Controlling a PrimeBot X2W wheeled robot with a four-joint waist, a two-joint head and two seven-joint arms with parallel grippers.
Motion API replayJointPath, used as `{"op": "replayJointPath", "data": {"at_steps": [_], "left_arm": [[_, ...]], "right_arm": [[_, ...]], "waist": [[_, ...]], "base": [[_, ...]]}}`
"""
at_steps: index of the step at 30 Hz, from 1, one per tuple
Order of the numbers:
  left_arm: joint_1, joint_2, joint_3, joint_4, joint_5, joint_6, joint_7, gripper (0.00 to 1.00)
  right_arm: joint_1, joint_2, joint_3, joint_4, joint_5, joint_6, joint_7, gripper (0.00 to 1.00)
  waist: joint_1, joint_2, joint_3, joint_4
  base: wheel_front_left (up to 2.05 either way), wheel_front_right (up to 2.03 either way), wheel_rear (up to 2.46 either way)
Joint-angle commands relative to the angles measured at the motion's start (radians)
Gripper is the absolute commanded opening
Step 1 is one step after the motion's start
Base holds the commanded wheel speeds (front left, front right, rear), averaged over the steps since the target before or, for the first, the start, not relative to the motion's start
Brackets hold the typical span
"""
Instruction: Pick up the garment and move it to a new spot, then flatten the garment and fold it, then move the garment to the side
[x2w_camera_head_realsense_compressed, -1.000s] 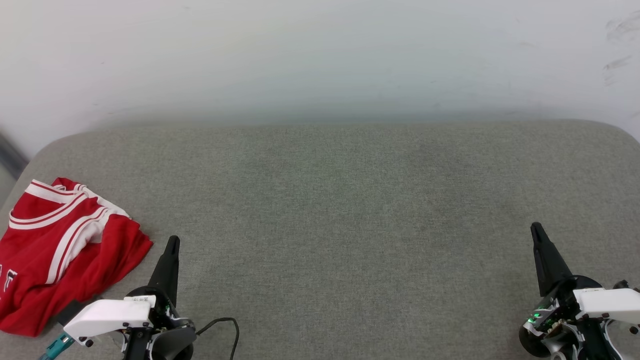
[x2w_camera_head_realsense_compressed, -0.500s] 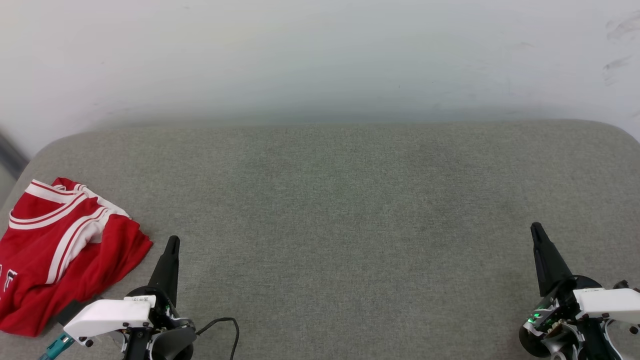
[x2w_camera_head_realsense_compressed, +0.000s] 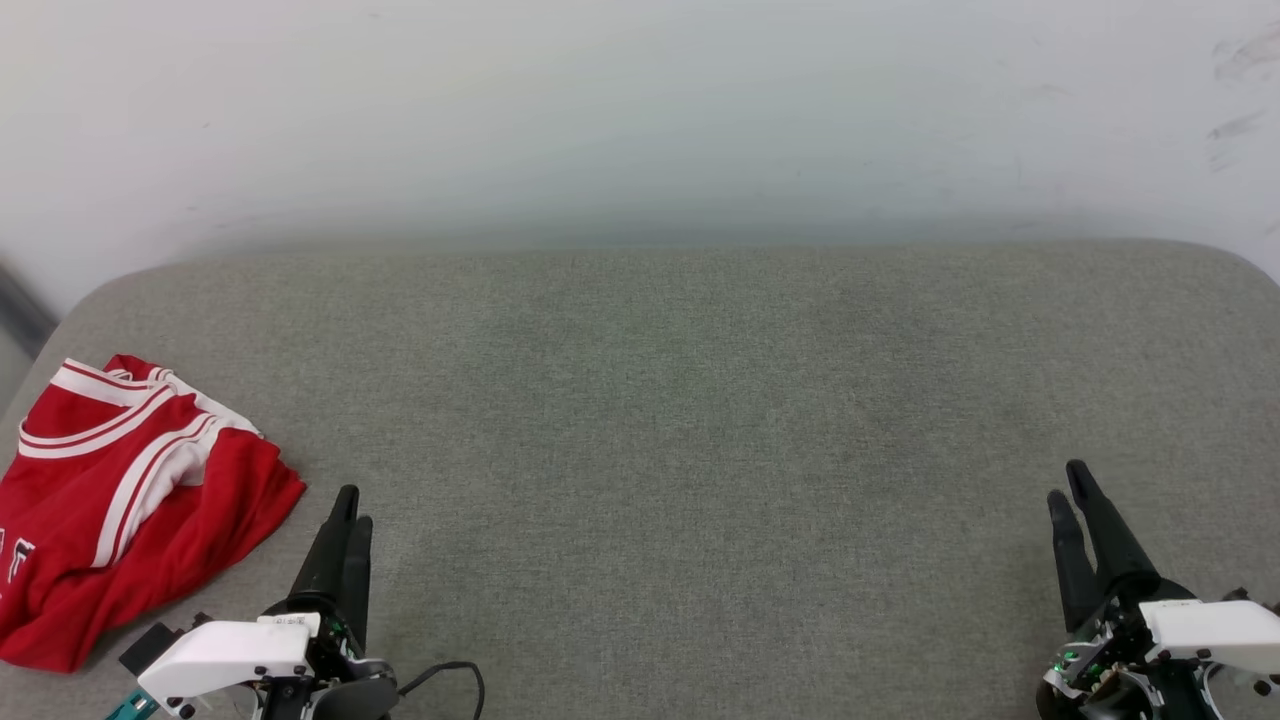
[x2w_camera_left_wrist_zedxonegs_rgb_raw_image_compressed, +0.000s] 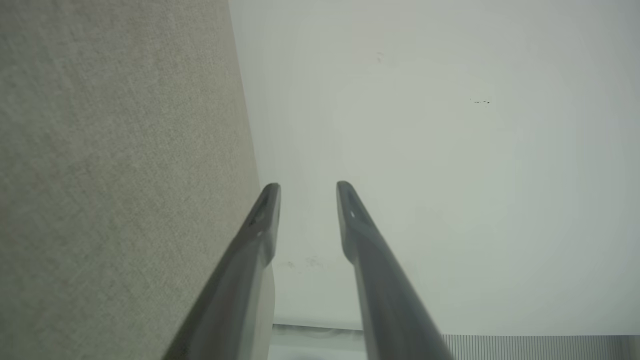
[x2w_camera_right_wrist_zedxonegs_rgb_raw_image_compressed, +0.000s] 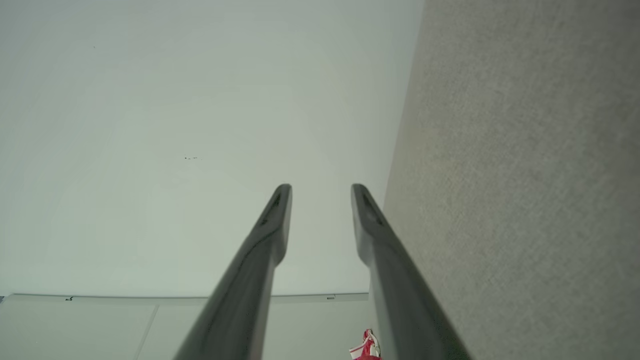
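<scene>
My left gripper (x2w_camera_head_realsense_compressed: 355, 506) sits low over the near edge of the grey upholstered surface (x2w_camera_head_realsense_compressed: 680, 400), towards its near-left corner, with the fingers pointing at the far edge. The jaws are spread. Seen from my left wrist, the two dark fingers (x2w_camera_left_wrist_zedxonegs_rgb_raw_image_compressed: 257, 240) stand apart with a clear gap and nothing between them. They touch neither the cloth nor the surface, as far as I can tell. A thin black cable (x2w_camera_head_realsense_compressed: 455, 672) loops on the surface just beside that wrist.

My right gripper (x2w_camera_head_realsense_compressed: 1066, 482) is at the opposite side, near the near-right corner, and also points at the far edge. Its jaws are parted too. From my right wrist I see both fingers (x2w_camera_right_wrist_zedxonegs_rgb_raw_image_compressed: 260, 250) separated, holding nothing.

The garment (x2w_camera_head_realsense_compressed: 130, 500) lies in a crumpled heap at the left edge of the surface, close to the near-left corner. It is red, with white and red striped bands running across the upper folds. A bit of white-outlined lettering peeks out where the picture cuts it off. Its nearest corner of red cloth lies near my left gripper, with a strip of bare grey fabric between them. It is well apart from my right gripper. From my right wrist, a small scrap of its red and white shows far off between the fingers.

A pale wall (x2w_camera_head_realsense_compressed: 640, 120) rises behind the far edge.
</scene>
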Motion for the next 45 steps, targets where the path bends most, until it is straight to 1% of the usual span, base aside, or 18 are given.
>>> {"op": "replayJointPath", "data": {"at_steps": [1, 12, 16, 22, 28, 36, 45], "left_arm": [[-0.015, 0.002, -0.005, -0.017, 0.001, 0.000, -0.005, 1.00], [-0.021, 0.004, -0.069, -0.064, 0.036, 0.000, -0.062, 1.00], [-0.021, 0.004, -0.081, -0.085, 0.073, 0.000, -0.081, 1.00], [-0.019, 0.004, -0.097, -0.121, 0.148, 0.000, -0.107, 1.00], [-0.019, 0.005, -0.119, -0.145, 0.264, 0.000, -0.131, 1.00], [-0.021, 0.005, -0.133, -0.159, 0.434, 0.000, -0.161, 1.00], [-0.022, 0.013, -0.160, -0.127, 0.637, 0.000, -0.192, 1.00]], "right_arm": [[-0.012, 0.000, 0.002, -0.018, -0.003, 0.000, -0.007, 1.00], [0.001, -0.003, 0.032, -0.061, -0.063, 0.000, -0.064, 1.00], [0.004, -0.004, 0.043, -0.077, -0.101, 0.000, -0.082, 1.00], [0.010, -0.004, 0.045, -0.108, -0.189, 0.000, -0.109, 1.00], [0.013, -0.002, 0.044, -0.132, -0.320, 0.000, -0.133, 1.00], [0.019, -0.009, 0.064, -0.146, -0.538, 0.000, -0.163, 1.00], [0.022, -0.012, 0.071, -0.152, -0.774, 0.000, -0.187, 1.00]], "waist": [[0.0000, 0.0000, 0.000, 0.000], [0.0000, 0.0000, -0.001, 0.003], [0.0000, 0.0000, -0.002, 0.004], [0.0000, 0.0000, -0.003, 0.006], [0.0000, 0.0000, -0.003, 0.009], [0.0000, 0.0000, -0.005, 0.014], [0.0000, 0.0000, -0.011, 0.017]], "base": [[0.00, 0.00, 0.00], [0.00, 0.00, 0.00], [0.00, 0.00, 0.00], [0.00, 0.00, 0.00], [0.00, 0.00, 0.00], [0.00, 0.00, 0.00], [0.00, 0.00, 0.00]]}}
